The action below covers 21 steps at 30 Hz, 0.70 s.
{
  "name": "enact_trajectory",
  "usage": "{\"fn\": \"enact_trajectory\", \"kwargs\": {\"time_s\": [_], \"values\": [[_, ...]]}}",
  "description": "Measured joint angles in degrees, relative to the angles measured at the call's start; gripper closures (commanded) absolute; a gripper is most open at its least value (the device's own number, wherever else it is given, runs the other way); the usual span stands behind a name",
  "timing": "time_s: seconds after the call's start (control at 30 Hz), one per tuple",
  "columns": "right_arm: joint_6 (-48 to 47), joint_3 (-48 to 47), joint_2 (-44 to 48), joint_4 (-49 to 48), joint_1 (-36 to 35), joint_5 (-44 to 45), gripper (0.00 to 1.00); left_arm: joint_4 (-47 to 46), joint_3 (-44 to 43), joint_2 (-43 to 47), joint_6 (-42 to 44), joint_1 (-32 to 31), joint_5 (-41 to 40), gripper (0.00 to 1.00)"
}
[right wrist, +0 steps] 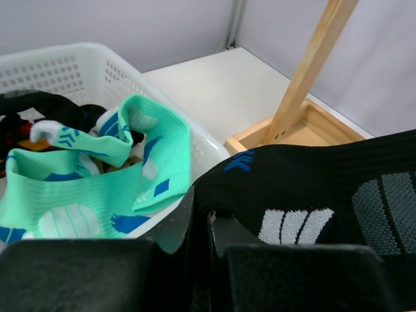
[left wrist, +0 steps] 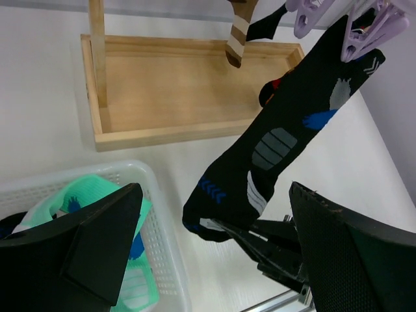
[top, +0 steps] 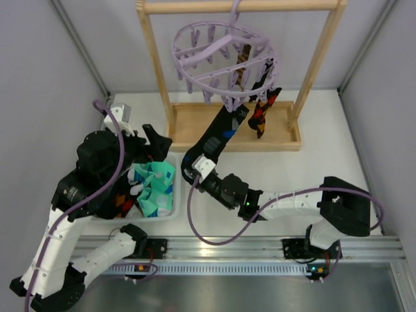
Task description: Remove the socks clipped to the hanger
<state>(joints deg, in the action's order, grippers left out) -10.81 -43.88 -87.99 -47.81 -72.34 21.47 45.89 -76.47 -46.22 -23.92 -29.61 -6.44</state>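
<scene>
The lilac hanger (top: 221, 55) hangs from a wooden rail. A black sock with pale and blue patches (top: 221, 133) is stretched taut from one of its clips down to my right gripper (top: 195, 168), which is shut on the sock's toe (right wrist: 273, 182). In the left wrist view the sock (left wrist: 286, 143) is still held by a lilac clip (left wrist: 370, 29). A brown-striped sock (top: 242, 68) and a black sock with red and yellow diamonds (top: 260, 117) also hang clipped. My left gripper (top: 156, 140) is open and empty over the basket's far end.
A white basket (top: 156, 218) at the left holds a mint-green sock (top: 156, 185) and darker socks. The wooden rail frame's base tray (top: 195, 127) stands behind, with uprights on both sides. Grey walls enclose the table.
</scene>
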Motion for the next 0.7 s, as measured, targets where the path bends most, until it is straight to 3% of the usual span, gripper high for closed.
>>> {"fn": "enact_trajectory", "kwargs": {"time_s": [0.47,0.7], "values": [[-7.8,-17.9,-11.5,14.8,-3.5,7.5,1.00,0.0,-13.1,-13.6,3.4,-0.4,-2.4,0.02],[-11.5,-25.8,-18.8,19.5,-4.1,8.4,1.00,0.0,-18.4,-19.1,4.6,-4.3,-7.6,0.02]]}}
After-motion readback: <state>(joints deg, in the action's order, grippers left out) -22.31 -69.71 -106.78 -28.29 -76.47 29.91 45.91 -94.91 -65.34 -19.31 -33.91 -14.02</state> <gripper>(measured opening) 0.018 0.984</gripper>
